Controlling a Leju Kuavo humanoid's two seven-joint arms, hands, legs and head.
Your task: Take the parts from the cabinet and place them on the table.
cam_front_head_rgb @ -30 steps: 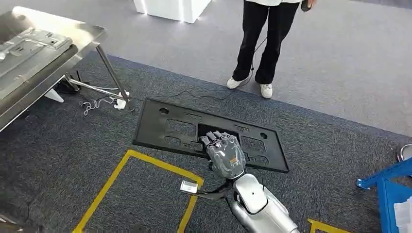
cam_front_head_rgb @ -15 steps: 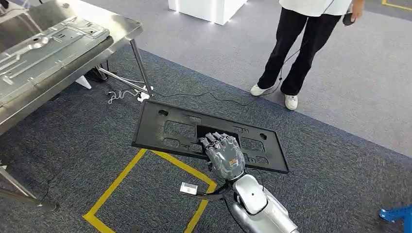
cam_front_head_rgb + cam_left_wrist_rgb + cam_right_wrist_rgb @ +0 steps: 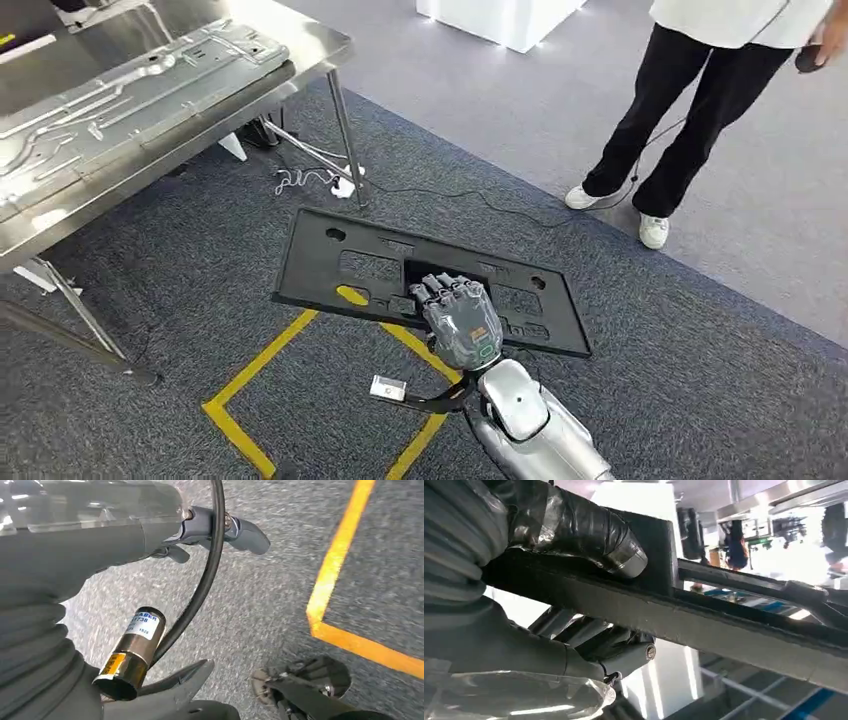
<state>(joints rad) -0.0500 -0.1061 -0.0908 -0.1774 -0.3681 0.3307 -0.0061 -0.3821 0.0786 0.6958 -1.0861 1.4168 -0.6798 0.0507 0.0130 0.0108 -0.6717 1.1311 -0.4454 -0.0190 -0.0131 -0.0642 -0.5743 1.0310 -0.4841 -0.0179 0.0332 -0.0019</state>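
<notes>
— Where's the steel table (image 3: 300, 40)?
— Up and left of the black panel (image 3: 340, 270), a pressed metal sheet (image 3: 130, 90) lying on it.
— And the panel?
— Held flat above the carpet, clear of the table; the right hand (image 3: 460, 318) grips its near edge through a cut-out.
— The left hand (image 3: 150, 535)?
— Hanging over the carpet; I can't tell how its fingers lie.

Head view looks down; wrist views close; right shares the panel (image 3: 330, 262).

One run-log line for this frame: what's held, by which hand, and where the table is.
right hand: grips flat black plastic panel at centre cutout | left hand: empty, above carpet | steel table: ahead-left, holds a pressed metal sheet | person: standing ahead-right
</notes>
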